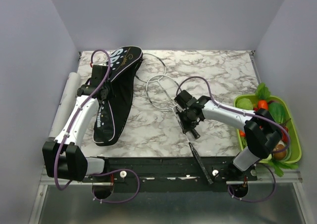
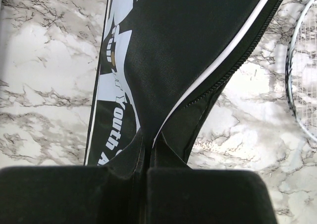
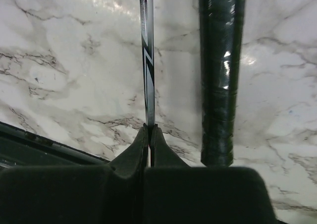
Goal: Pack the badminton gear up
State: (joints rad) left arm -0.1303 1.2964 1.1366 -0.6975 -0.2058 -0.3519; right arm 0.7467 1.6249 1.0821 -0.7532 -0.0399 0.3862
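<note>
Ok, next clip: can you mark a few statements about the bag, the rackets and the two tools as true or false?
1. The left tool is shut on the edge of the black bag. True.
2. The right tool hangs open above the table. False: it is shut on a racket shaft.
3. Both rackets are inside the bag. False: the racket hoops lie on the marble table beside it.
4. A green basket of vegetables sits at the table's right edge. True.

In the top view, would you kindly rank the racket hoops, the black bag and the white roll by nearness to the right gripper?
1. Racket hoops, just left of the right gripper.
2. Black bag, centre-left.
3. White roll, far left.
</note>
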